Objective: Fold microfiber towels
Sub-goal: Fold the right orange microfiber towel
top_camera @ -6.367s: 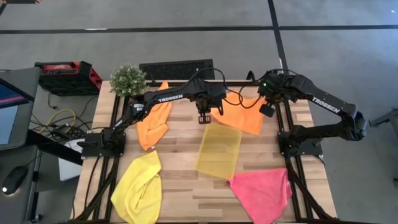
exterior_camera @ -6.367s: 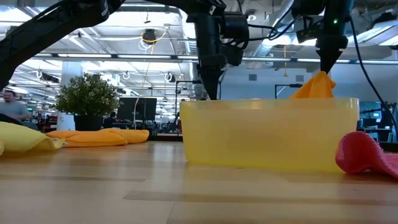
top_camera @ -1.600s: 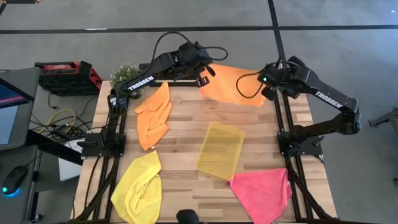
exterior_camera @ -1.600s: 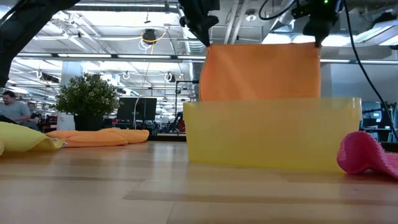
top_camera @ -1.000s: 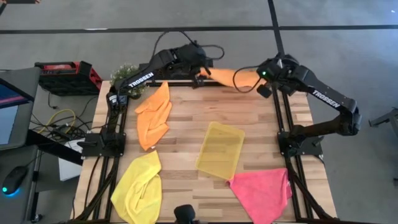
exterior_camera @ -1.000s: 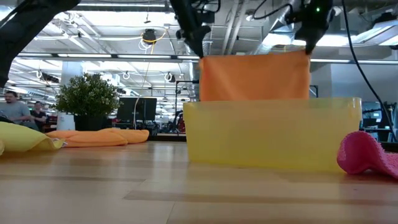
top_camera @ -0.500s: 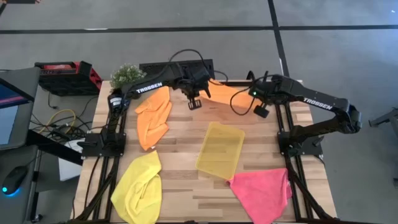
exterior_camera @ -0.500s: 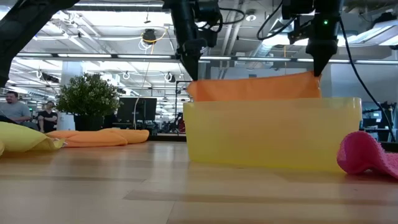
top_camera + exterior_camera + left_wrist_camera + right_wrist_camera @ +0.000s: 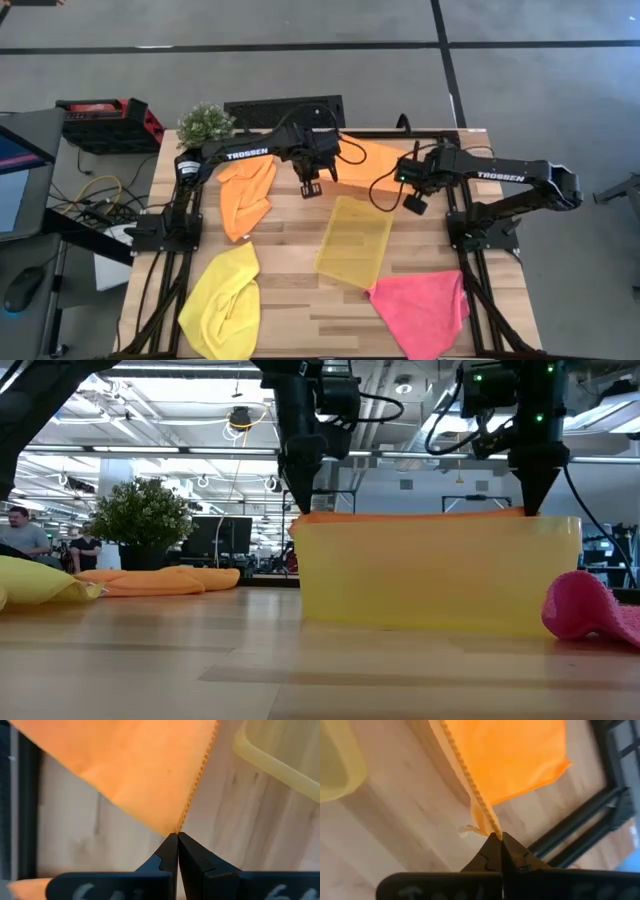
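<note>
Toward the far edge of the surface (image 9: pixel 300 215), an orange towel (image 9: pixel 365 160) lies stretched between both arms, low over the wood just beyond the yellow tray (image 9: pixel 353 240). Left tool (image 9: pixel 310 188) is pinched closed on one near corner, right tool (image 9: pixel 412 203) pinched closed on the other; wrist views show each pair of fingers (image 9: pixel 172 851) meeting on the hemmed corner. Four towels total: two orange, one yellow, one pink. Second orange towel (image 9: pixel 247 195) sits crumpled at the far left, well apart from the held one. Yellow towel (image 9: pixel 222 300) hangs over the near-left edge, pink towel (image 9: pixel 422 308) covers the near-right corner, touching the tray's near end. One tray, at centre, tilted slightly, directly in front of the held towel and blocking room on the near side. Bare wood is left between the tray and the left-hand towels. Potted plant (image 9: pixel 206 126) stands at the far-left corner. People show in the room behind in the low view.
</note>
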You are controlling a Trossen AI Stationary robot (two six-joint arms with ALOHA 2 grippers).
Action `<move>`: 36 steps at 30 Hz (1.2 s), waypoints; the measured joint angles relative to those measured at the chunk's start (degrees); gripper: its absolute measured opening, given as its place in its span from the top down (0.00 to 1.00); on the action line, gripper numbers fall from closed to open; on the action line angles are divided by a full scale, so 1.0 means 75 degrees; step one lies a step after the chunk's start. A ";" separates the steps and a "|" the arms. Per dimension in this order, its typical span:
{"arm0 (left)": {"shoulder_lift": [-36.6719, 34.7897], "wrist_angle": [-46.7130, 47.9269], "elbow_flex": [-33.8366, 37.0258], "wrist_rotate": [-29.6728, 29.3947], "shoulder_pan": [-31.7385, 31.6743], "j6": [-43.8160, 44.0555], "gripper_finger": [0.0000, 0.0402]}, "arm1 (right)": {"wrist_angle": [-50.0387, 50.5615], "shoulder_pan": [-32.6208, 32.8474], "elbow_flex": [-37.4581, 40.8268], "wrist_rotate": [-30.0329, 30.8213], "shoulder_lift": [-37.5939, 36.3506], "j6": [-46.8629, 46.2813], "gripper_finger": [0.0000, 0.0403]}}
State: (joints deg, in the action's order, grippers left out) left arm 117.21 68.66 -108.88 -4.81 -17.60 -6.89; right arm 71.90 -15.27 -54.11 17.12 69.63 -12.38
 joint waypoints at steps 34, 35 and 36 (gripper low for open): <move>0.0888 -0.2886 0.0271 -0.1142 -0.1034 0.0777 1.00 | -0.2101 -0.2037 0.1034 0.1337 0.0012 -0.0040 0.99; 0.0930 -0.2907 0.0271 -0.1146 -0.1079 0.0777 1.00 | -0.2123 -0.2078 0.1034 0.1332 0.0012 0.0023 0.99; 0.0965 -0.3031 0.0271 -0.1146 -0.1123 0.0777 1.00 | -0.2122 -0.2113 0.1034 0.1335 0.0012 0.0042 0.99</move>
State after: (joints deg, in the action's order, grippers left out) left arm 124.44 45.93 -106.85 -13.41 -26.02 -1.06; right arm 55.98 -31.12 -46.35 27.14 69.71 -12.07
